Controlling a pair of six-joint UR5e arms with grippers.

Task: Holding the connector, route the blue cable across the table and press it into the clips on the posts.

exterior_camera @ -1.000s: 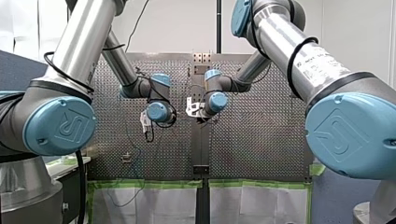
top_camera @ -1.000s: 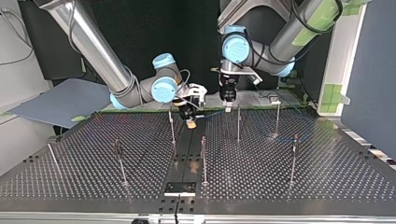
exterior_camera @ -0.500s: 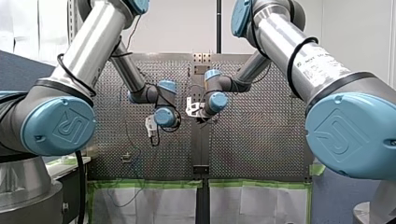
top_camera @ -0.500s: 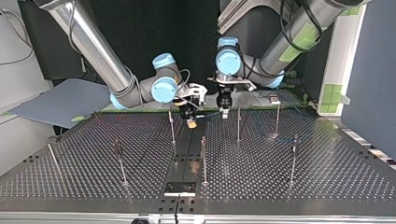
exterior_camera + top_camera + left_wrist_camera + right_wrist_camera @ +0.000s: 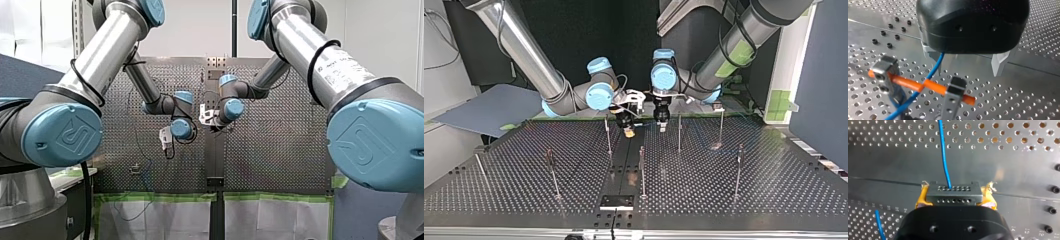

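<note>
My right gripper (image 5: 954,198) is shut on the grey connector (image 5: 953,194), which sits between its yellow pads (image 5: 921,198). The blue cable (image 5: 944,152) leaves the connector and runs ahead over the perforated plate. In the top view that gripper (image 5: 626,131) hangs low near the table's back middle. My left gripper (image 5: 661,126) hangs close beside it, toward that view's right. In the left wrist view my left gripper (image 5: 968,72) is open, and the cable (image 5: 934,68) passes down between its metal fingers (image 5: 998,62) without being pinched. There the cable crosses an orange bar (image 5: 905,82) between two grey blocks.
Several thin posts stand on the perforated table (image 5: 724,200), among them one (image 5: 608,137) near my right gripper, one (image 5: 679,132) near my left, and one (image 5: 642,170) at the middle. A black plate (image 5: 617,201) lies at the near edge in the top view.
My left arm has swung toward my right gripper, leftward in the top view, and now hangs next to it. My right arm and the connector have stayed still.
</note>
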